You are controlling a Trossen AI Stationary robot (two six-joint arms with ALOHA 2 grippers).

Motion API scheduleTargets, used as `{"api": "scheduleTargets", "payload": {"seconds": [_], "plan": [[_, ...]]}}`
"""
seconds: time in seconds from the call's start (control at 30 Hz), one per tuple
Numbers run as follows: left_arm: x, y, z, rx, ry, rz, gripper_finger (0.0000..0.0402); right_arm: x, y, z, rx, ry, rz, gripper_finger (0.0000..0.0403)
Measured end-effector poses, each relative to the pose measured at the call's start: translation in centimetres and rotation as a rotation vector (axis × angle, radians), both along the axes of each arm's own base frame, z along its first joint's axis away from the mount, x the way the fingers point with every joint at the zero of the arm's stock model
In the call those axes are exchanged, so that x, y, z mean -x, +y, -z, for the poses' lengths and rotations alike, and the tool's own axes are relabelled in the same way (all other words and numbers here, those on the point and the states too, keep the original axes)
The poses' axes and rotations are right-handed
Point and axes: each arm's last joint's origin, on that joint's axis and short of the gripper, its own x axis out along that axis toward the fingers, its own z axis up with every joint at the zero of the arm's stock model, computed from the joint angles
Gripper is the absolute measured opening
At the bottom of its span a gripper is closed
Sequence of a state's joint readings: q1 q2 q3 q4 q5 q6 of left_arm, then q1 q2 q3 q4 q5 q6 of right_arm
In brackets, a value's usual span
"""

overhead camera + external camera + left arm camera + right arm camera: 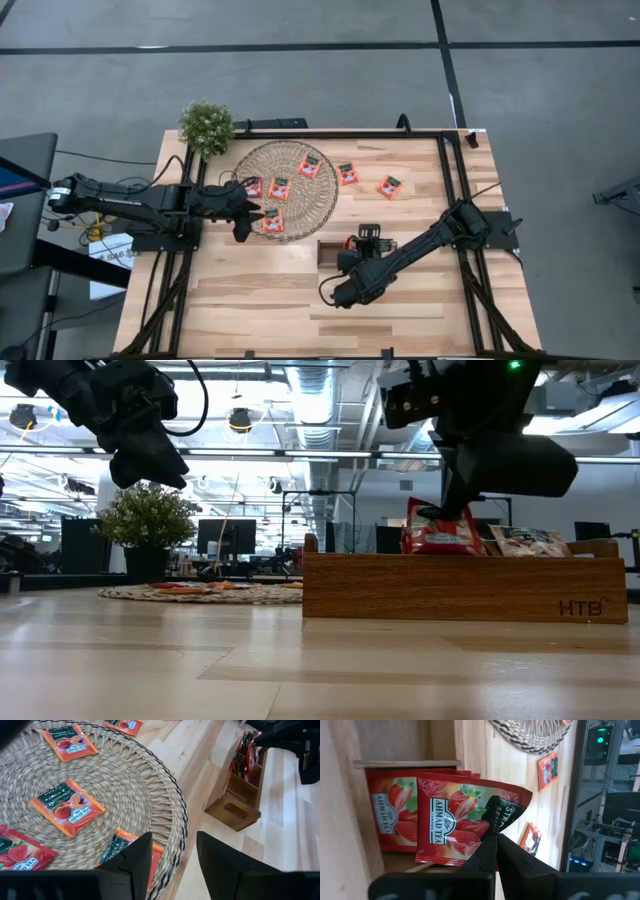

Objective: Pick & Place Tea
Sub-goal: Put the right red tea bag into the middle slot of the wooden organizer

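Wooden tray [460, 588] sits mid-frame on your table [400, 310]; your right gripper [492, 837] pinches a strawberry tea sachet [455, 822] over its compartment. Upper left, your left gripper [172, 857] hovers, fingers apart, above the woven mat [125, 785] with loose sachets [67, 806].

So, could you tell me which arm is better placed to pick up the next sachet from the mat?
Left: its open gripper hovers over the woven mat above an orange sachet; the right gripper is pinching a strawberry sachet at the tray.
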State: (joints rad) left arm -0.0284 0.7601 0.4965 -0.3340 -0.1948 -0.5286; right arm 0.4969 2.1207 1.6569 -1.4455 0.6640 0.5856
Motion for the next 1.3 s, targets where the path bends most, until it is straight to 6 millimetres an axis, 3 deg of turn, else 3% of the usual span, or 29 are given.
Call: {"api": "scheduleTargets", "payload": {"seconds": [1.3], "plan": [[0.0, 0.0, 0.0, -0.016, 0.004, 0.011, 0.0147, -0.29, -0.1, 0.48, -0.012, 0.014, -0.001, 0.0002]]}}
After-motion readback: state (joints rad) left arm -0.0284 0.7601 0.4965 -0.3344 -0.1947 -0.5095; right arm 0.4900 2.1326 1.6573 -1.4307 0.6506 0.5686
